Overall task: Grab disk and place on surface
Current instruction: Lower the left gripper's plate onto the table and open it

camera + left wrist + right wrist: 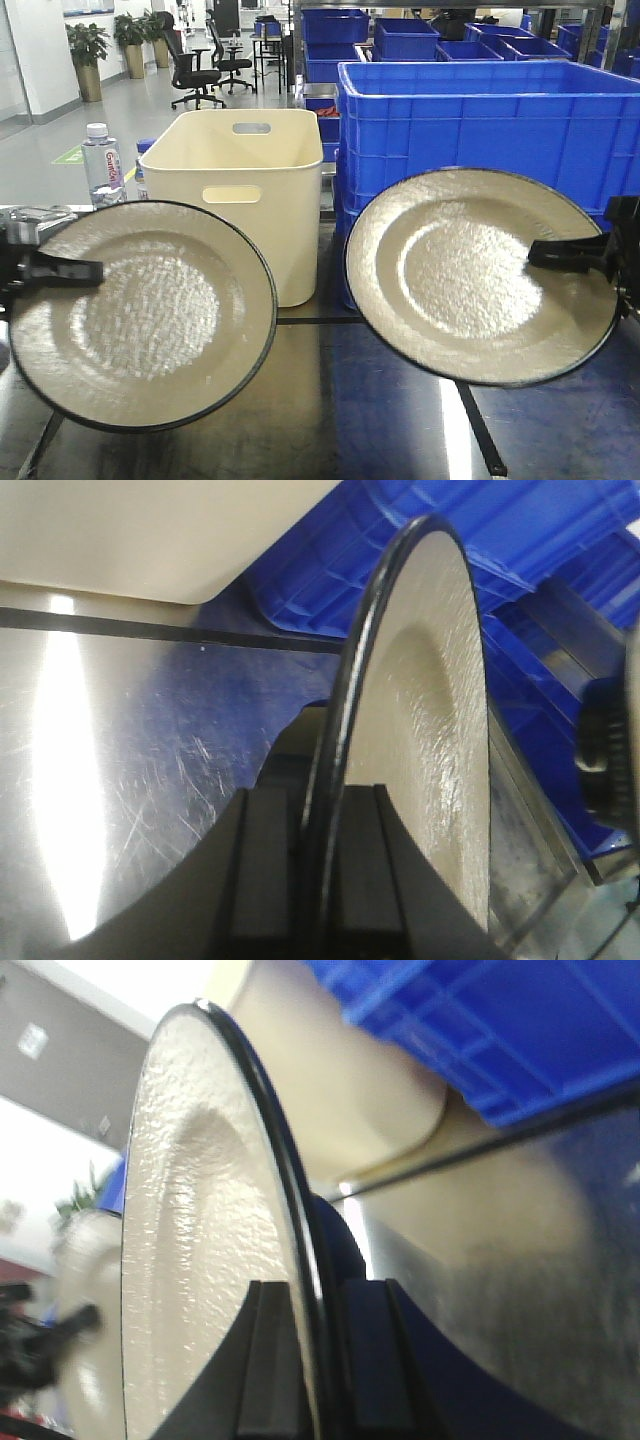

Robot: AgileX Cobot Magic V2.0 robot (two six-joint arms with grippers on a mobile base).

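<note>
Mid-carry; placing not yet done. Grips one cream, black-rimmed plate point(140, 315) by the rim in the left gripper point(60, 268), fingers clamped on both faces; grips a second plate point(470, 275) likewise in the right gripper point(565, 255). Holds both tilted, apparently clear of the taped metal tabletop point(390, 430), the left before the cream bin point(240, 170), the right before the blue crate. Next, probably: lower, level flat, release.

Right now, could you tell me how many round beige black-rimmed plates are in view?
2. One round beige black-rimmed plate is clamped in the left pincer, before the cream plastic bin; the other is in the right pincer, before the blue plastic crate.
</note>
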